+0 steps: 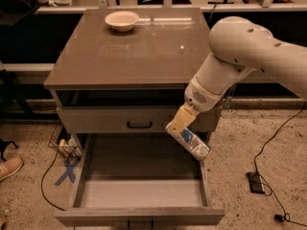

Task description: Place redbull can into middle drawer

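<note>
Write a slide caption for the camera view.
Gripper holds the redbull can tilted over the right side of the open middle drawer; a cream bowl sits on the cabinet top.

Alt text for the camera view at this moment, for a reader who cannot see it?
The gripper, in front of the right side of a grey cabinet, holds the redbull can tilted above the right edge of the open middle drawer. The shallower drawer above is shut, and a cream bowl sits at the back of the top.
</note>
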`<state>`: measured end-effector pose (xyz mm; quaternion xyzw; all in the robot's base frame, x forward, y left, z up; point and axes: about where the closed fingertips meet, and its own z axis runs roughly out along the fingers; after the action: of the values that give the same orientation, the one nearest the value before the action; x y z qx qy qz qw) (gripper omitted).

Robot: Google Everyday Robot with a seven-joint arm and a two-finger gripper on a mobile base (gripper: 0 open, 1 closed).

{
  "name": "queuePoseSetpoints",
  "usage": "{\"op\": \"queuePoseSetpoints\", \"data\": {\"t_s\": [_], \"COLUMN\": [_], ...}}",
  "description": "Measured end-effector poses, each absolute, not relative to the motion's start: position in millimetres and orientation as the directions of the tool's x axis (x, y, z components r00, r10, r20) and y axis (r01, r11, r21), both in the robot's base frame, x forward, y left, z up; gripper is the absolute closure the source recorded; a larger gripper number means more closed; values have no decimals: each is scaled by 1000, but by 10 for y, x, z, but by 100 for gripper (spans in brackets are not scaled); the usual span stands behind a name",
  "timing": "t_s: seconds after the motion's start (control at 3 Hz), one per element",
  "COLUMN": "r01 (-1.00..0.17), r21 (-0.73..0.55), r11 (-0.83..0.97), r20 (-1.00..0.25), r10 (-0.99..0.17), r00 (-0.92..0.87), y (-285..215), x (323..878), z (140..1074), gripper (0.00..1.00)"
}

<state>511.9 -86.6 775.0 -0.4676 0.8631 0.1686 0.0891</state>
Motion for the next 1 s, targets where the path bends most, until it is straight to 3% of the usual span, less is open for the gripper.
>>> {"op": "queuePoseSetpoints", "data": {"t_s": [1.0], "r01": [-806], "r21": [294], "r11": [514], "r20": [-373], "r10": [-715], "r00": [-592], "y": [-466], "x": [5203], "z": [6903], "gripper": [95]}}
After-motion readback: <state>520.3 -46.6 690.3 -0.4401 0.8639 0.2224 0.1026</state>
